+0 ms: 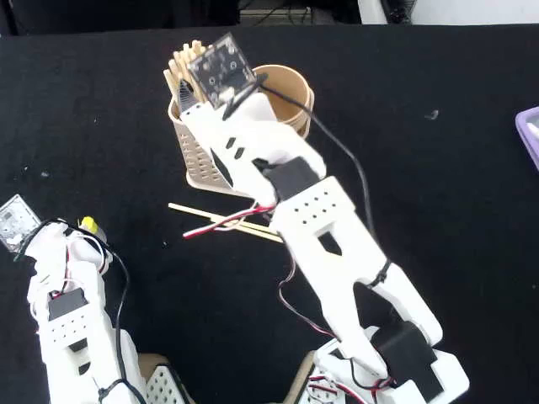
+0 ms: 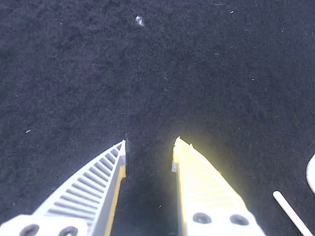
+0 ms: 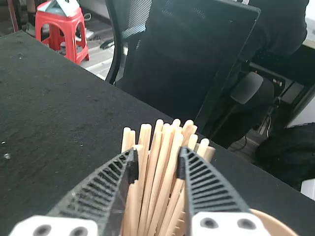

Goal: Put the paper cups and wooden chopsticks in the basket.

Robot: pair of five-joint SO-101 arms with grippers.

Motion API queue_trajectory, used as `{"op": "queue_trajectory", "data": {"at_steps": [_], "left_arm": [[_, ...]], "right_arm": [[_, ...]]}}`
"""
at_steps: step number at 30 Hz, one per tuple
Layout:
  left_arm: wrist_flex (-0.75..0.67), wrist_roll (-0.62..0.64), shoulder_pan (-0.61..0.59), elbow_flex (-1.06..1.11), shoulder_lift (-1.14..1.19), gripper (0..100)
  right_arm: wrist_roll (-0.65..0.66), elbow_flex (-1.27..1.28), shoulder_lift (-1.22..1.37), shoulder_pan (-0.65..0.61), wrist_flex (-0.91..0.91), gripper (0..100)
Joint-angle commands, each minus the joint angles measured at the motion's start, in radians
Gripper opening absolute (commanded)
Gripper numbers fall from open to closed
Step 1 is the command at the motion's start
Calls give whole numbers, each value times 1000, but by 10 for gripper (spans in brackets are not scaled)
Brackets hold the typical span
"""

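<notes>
- Two arms stand at a black counter point(image 1: 438, 210). The left arm point(image 1: 67, 311) sits at the near left corner, and the left jaws are well apart from the basket.
- One white and one yellow, the left jaws are spread apart. They point down at bare counter cloth and nothing lies between them.
- Two loose chopsticks point(image 1: 221, 220) lie flat on the counter, crossing at a shallow angle. They are between the left jaws and the right jaws, and the right arm point(image 1: 337, 252) passes over one end of them.
- The white perforated basket point(image 1: 200, 164) stands directly beneath the right jaws.
- The bundle of wooden chopsticks point(image 3: 162, 157) stands upright in the basket. Several sticks rise between the right jaws, and the rest fan out to either side.
- The right jaws are ribbed and parted, straddling the middle of the bundle from above. Their tips are just below the sticks' upper ends.
- The paper cups point(image 1: 290, 88) are brown and nested together. They sit just beside the right jaws, on the side away from the left arm and against the basket. Whether they rest inside it cannot be told. A curved cup rim point(image 3: 268, 223) shows close by the right jaws.
- One purple object point(image 1: 529, 135) lies at the counter's far right edge, well apart from both sets of jaws.
</notes>
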Motion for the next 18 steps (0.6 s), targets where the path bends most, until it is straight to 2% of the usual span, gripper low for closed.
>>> {"op": "queue_trajectory", "data": {"at_steps": [1, 5, 8, 11, 14, 18], "left_arm": [[-17, 8, -4, -64, -14, 163], [-17, 8, -4, -64, -14, 163], [-17, 8, -4, -64, -14, 163], [-17, 8, -2, -64, -14, 163], [-17, 8, -2, -64, -14, 163], [-17, 8, -2, -64, -14, 162]], "right_arm": [[-2, -145, -131, 18, 192, 106], [5, -200, -320, 21, 470, 103], [117, -148, -435, 17, 721, 103], [232, 28, -479, 17, 904, 106], [327, 286, -492, 29, 922, 107], [388, 622, -487, 86, 681, 155]]}}
